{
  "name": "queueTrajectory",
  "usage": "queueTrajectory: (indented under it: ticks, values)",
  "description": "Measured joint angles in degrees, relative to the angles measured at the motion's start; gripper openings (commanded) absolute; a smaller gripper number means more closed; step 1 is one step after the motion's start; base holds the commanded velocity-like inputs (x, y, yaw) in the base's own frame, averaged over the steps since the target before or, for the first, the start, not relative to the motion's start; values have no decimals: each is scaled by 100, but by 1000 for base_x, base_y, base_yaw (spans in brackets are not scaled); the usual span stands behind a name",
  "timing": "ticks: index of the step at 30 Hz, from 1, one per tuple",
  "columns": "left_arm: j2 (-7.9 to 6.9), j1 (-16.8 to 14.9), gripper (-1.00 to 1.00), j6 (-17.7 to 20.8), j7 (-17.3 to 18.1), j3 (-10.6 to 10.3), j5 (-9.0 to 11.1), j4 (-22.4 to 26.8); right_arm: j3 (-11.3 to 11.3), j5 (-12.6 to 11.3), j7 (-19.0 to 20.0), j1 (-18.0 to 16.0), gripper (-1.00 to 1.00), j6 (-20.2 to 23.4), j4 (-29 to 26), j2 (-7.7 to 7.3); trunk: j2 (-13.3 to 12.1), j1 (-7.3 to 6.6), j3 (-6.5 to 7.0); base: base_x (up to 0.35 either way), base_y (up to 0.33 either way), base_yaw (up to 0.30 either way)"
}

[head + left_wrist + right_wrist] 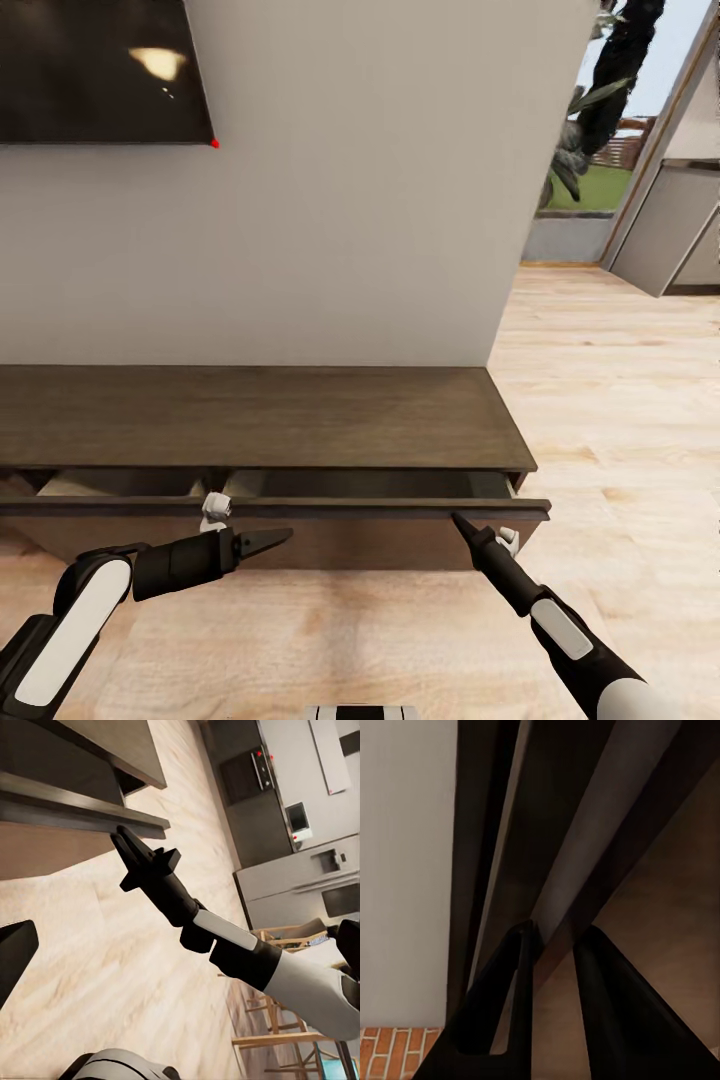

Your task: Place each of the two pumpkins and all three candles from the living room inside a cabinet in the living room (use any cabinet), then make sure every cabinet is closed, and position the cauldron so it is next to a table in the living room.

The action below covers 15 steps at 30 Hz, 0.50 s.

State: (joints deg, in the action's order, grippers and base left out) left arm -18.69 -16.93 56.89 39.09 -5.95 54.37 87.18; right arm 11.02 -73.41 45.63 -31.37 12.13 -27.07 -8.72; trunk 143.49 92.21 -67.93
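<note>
I am facing the cabinet [260, 415], a long, low unit of dark brown wood with a matte, faintly grained top that runs along a plain pale wall [350, 200]. Its wide drawer [300, 508] stands pulled out a little, and through the narrow gap I see a strip of pale beige interior; nothing inside is clear enough for me to name.

My right gripper [462, 524] is slim, black and tapered, and from the head camera its tip sits right at the top edge of the drawer front near the drawer's right end. In the right wrist camera the two dark fingers [607, 1020] are set a small way apart, with the thin lip of the drawer front running to a point just between their tips; I cannot tell whether they actually press on it.

My left gripper [270, 541] hangs in front of the drawer face, pointing toward the right arm, and is wide open with nothing in it. The left wrist camera shows the right arm [247, 945], black with a glossy white shell, reaching to the drawer's corner.

The floor [620, 420] is light wood plank with a soft grain. A dark glossy screen [95, 70] hangs on the wall above the cabinet. To the right, the room opens toward greenery [600, 100] outdoors.
</note>
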Motion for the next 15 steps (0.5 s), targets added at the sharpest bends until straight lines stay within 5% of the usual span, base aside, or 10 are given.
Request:
queueTrajectory:
  ticks: [15]
  values:
    - [0, -1, 100, 0, 0, -10, -2, -2, -8, 40, 5, 0, -100, -32, 1, 2, 0, 0, 0, -132, 0, 0]
